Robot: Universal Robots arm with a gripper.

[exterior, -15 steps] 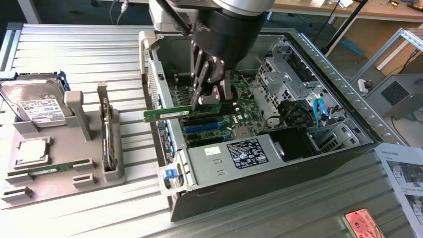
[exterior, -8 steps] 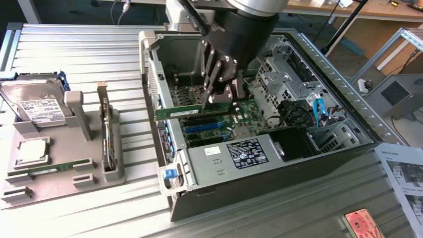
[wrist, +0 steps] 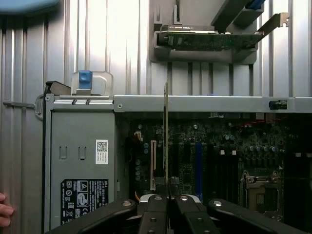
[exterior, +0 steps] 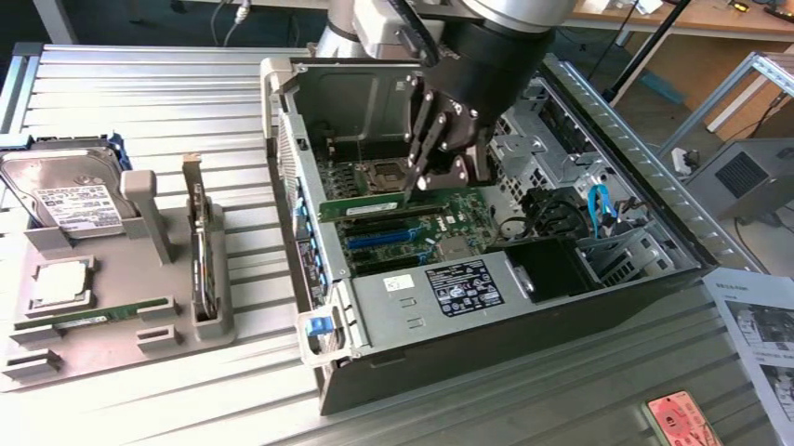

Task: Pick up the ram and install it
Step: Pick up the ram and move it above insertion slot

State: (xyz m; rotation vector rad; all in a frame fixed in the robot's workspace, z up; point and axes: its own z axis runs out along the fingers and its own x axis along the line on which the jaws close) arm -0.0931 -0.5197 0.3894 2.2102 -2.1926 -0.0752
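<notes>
My gripper [exterior: 437, 181] hangs inside the open computer case [exterior: 310, 279], shut on the ram [exterior: 372, 203]. The ram is a long thin green stick held level just above the green motherboard [exterior: 466, 218]. In the wrist view the ram [wrist: 165, 136] stands edge-on between my two fingers [wrist: 155, 209], running out from my gripper [wrist: 168, 200] over the dark slots of the motherboard [wrist: 219, 156]. Whether the ram touches a slot I cannot tell.
A grey fixture tray [exterior: 112, 353] on the exterior view's left carries a hard drive [exterior: 69, 200], a square silver processor [exterior: 59, 283], another green stick [exterior: 93, 318] and an upright card [exterior: 199, 251]. The power supply [exterior: 453, 288] lies at the case's near end. Papers [exterior: 757, 325] lie on the right.
</notes>
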